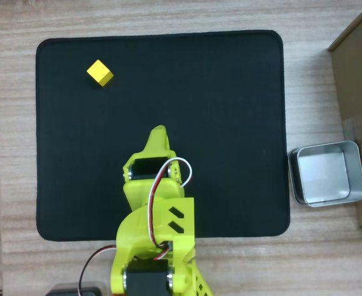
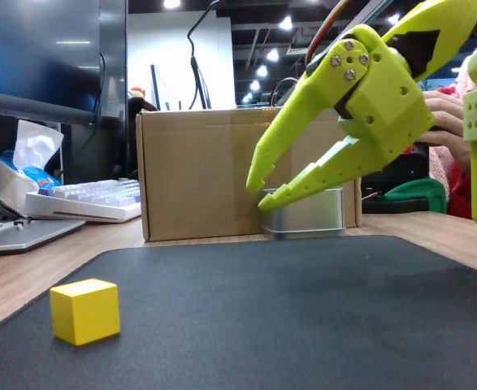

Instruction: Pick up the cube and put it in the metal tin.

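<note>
A wooden table (image 1: pixel 168 18) carries a black mat (image 1: pixel 230 92), with an office behind it in the fixed view. The cube (image 1: pixel 99 73) sits on the mat's far left corner in the overhead view, alone and untouched; in the fixed view it lies low on the left (image 2: pixel 84 310). The claw (image 2: pixel 260 188) hangs above the mat's middle with its fingers closed, holding nothing, well apart from the cube. The metal tin (image 1: pixel 326 173) stands off the mat's right edge, just beside a cardboard box (image 2: pixel 197 171).
</note>
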Controlling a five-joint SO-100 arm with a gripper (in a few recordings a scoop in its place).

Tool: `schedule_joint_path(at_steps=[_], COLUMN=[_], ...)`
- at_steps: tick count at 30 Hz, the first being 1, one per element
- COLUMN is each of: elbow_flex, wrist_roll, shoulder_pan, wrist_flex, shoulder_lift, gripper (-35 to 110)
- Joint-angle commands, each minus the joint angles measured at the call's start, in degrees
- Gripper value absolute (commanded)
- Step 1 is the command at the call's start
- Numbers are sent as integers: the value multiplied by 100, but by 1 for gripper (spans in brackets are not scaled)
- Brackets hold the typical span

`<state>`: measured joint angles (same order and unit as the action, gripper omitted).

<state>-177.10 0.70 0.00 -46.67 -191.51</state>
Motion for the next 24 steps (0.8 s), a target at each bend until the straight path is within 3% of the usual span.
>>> schedule_joint_path(at_steps=[1, 9, 16, 24], elbow_flex=[-53, 879, 2417, 3560], wrist_roll=[18, 79, 510, 703], shoulder_pan=[360, 343, -237, -879], wrist_flex=[-44, 167, 844, 844], shoulder_lift=[-123, 325, 2602, 4192], gripper=[0, 11, 12, 27])
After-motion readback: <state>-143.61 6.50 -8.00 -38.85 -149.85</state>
